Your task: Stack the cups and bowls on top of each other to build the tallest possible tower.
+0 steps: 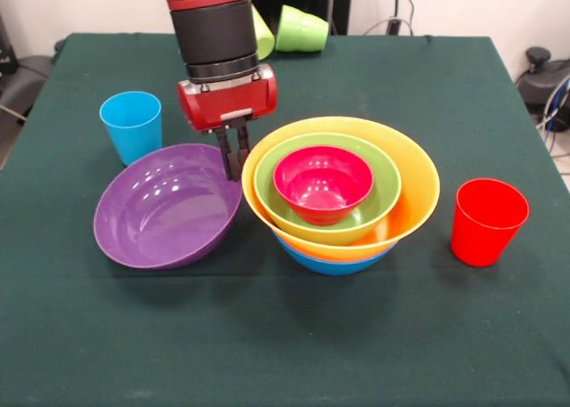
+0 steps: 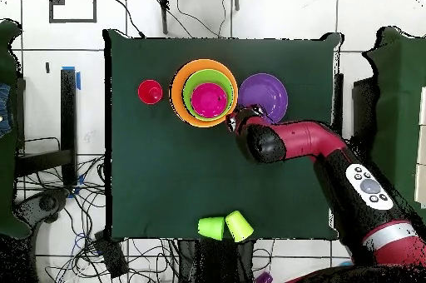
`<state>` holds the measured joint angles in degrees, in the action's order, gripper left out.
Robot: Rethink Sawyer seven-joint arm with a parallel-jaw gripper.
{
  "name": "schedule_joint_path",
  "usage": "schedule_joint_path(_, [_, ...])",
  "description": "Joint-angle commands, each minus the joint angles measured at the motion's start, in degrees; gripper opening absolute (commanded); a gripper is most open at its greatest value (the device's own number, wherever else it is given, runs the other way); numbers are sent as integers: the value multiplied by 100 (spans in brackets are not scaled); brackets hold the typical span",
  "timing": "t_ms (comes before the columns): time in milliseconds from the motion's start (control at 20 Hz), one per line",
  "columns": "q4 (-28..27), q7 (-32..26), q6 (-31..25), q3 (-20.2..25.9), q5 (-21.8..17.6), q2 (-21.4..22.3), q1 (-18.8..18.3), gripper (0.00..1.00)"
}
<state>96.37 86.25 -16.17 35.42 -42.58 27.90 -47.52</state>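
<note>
The tower stands mid-table: a blue bowl (image 1: 331, 264) at the bottom, then the large orange bowl (image 1: 420, 183), the green bowl (image 1: 385, 174) and the small red bowl (image 1: 322, 183) nested inside. A wide purple bowl (image 1: 160, 213) sits tilted just left of it. My gripper (image 1: 235, 165) is shut on the purple bowl's far right rim, in the gap beside the orange bowl. In the overhead view the gripper (image 2: 235, 119) is between the purple bowl (image 2: 268, 95) and the orange bowl (image 2: 179, 90). I see only one purple bowl.
A sky blue cup (image 1: 132, 125) stands upright behind the purple bowl. A red cup (image 1: 486, 220) stands right of the tower, but left of it in the overhead view (image 2: 150, 91). A green cup (image 1: 301, 28) and a yellow-green cup (image 1: 264, 35) lie on their sides at the table's far edge.
</note>
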Motion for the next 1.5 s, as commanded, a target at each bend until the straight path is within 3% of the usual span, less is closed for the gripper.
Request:
schedule_joint_path(50, [158, 558, 180, -644, -296, 25, 254, 0])
schedule_joint_path(550, [158, 432, 267, -706, -268, 20, 223, 0])
schedule_joint_path(750, [497, -61, -110, -193, -2, 127, -437, 0])
schedule_joint_path(850, [804, -399, -524, 165, 271, 424, -925, 0])
schedule_joint_path(1000, [1295, -1214, -1402, 770, 737, 1330, -1525, 0])
schedule_joint_path(1200, [1515, -1344, -2359, 1140, 1469, 2200, -1862, 0])
schedule_joint_path(1500, [1323, -1522, -3110, 1507, 1651, 2488, -2004, 0])
